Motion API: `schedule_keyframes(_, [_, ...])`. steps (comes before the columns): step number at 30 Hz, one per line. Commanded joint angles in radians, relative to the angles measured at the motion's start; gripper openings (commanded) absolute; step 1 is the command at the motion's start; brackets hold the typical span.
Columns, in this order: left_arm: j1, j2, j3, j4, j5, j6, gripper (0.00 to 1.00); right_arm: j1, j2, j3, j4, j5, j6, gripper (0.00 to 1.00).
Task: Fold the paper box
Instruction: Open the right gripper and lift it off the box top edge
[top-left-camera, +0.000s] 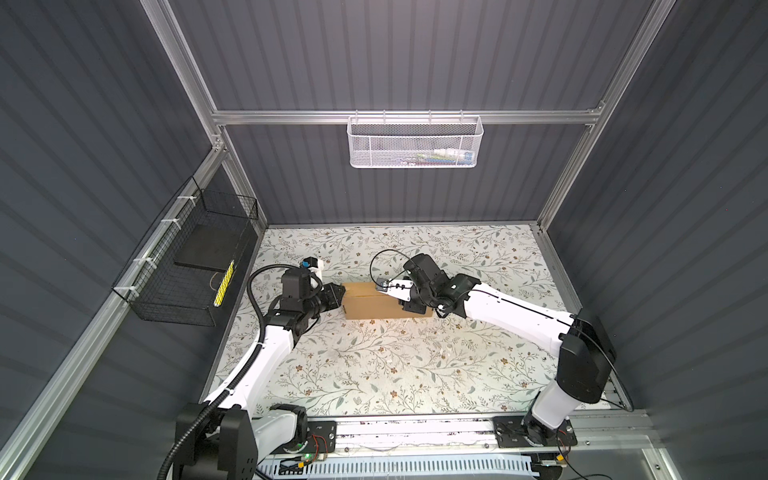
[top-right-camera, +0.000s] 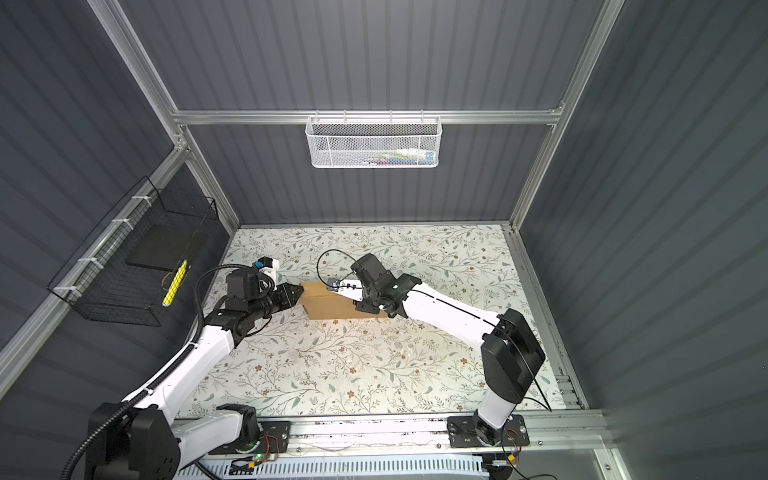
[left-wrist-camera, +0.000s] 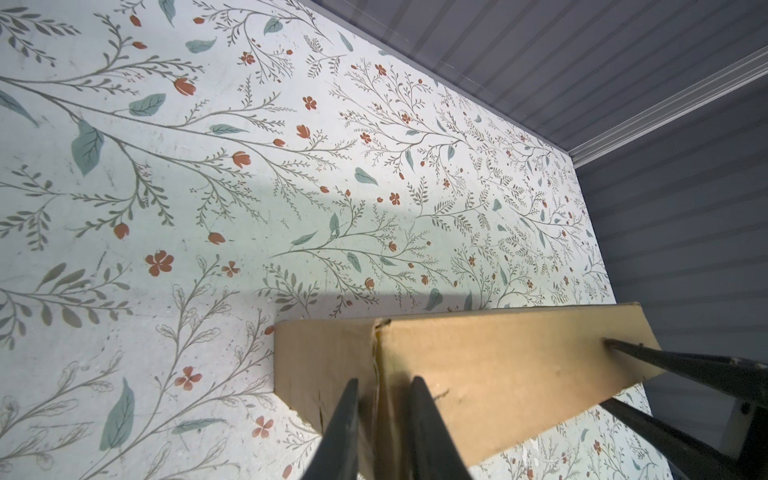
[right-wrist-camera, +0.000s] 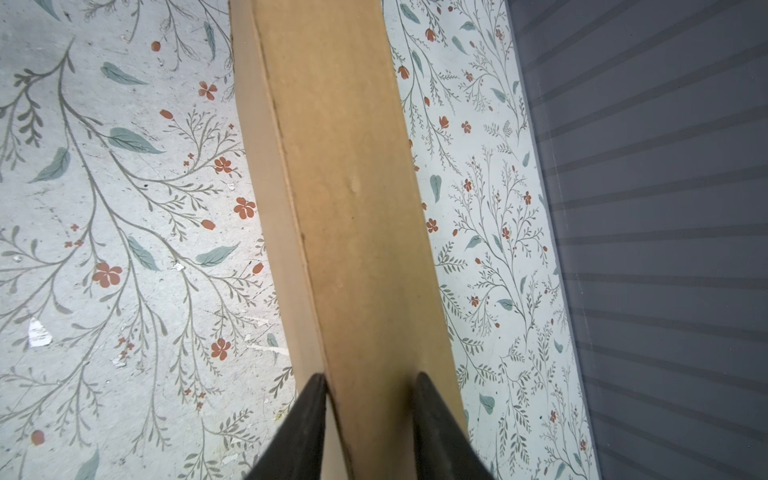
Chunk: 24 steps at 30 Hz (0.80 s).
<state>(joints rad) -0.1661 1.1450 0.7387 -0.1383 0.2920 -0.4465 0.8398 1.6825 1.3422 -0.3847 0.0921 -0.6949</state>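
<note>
I find the right gripper (right-wrist-camera: 370, 376) part open against the narrow face of the paper box (right-wrist-camera: 345, 208), its right finger over the face; I judge this a steadying hold. The left gripper (left-wrist-camera: 384, 380) stands narrowly apart astride the far end's corner seam; I cannot tell whether it bites. The paper box sits closed up on the floral table (top-left-camera: 374, 374), mid-rear, between both arms.

The right gripper (right-wrist-camera: 370, 380) rests against a plain brown corrugated-cardboard paper box (right-wrist-camera: 353, 208) with its black tapered fingers (right-wrist-camera: 299, 432) part open. The box runs away toward the gripper's 12 o'clock. A floral-print tabletop (right-wrist-camera: 124, 208) shows at 9 and 3 o'clock, and a grey ribbed wall (right-wrist-camera: 665, 208) stands farther out at 3.
</note>
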Motion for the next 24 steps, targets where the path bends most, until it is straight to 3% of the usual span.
schedule_keyframes(1, [0.011,-0.014,-0.042,-0.089,-0.073,0.013,0.20,-0.004,0.024,0.023,-0.041,-0.015,0.015,0.35])
schedule_keyframes(9, [0.011,-0.013,-0.059,-0.095,-0.085,0.026,0.07,-0.007,0.024,0.023,-0.032,-0.017,0.032,0.35])
schedule_keyframes(18, [0.010,0.000,-0.055,-0.087,-0.093,0.032,0.06,-0.016,-0.043,0.013,0.012,-0.044,0.079,0.50])
schedule_keyframes(24, [0.010,0.009,-0.050,-0.080,-0.085,0.034,0.06,-0.029,-0.120,-0.023,0.036,-0.086,0.141,0.52])
